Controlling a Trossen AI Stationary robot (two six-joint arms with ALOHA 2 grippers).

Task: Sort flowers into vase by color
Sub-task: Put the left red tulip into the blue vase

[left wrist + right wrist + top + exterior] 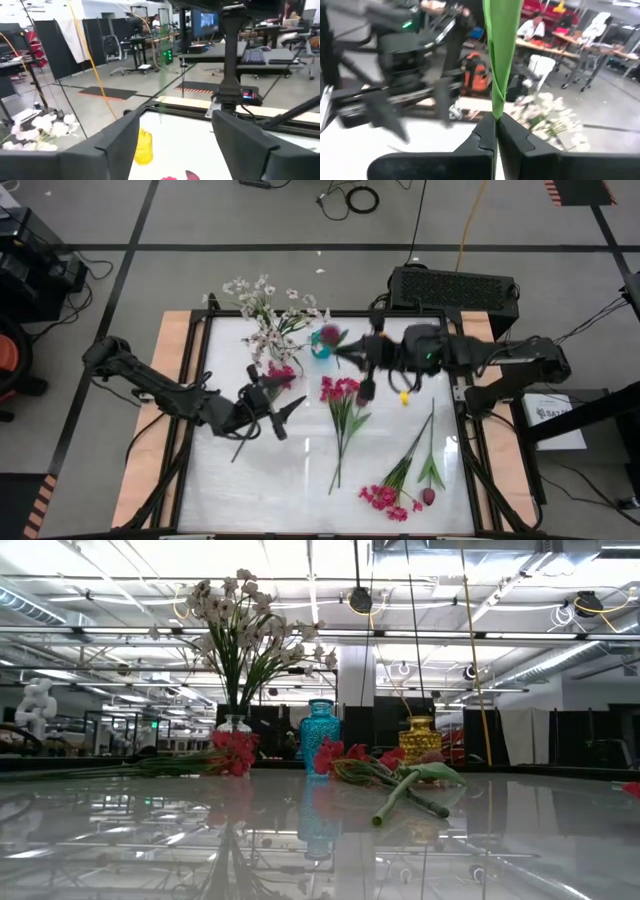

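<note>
From above, the right pincer is just beside the blue vase, nearer than the left pincer, which is open and empty. Its wrist view shows it shut on a green stem pointing up.

White blossoms on green stems fill a clear vase; beside it stand a patterned teal vase and a textured yellow vase. Magenta clusters, a dark maroon tulip lie on the glossy white table with pale wood edges
</note>
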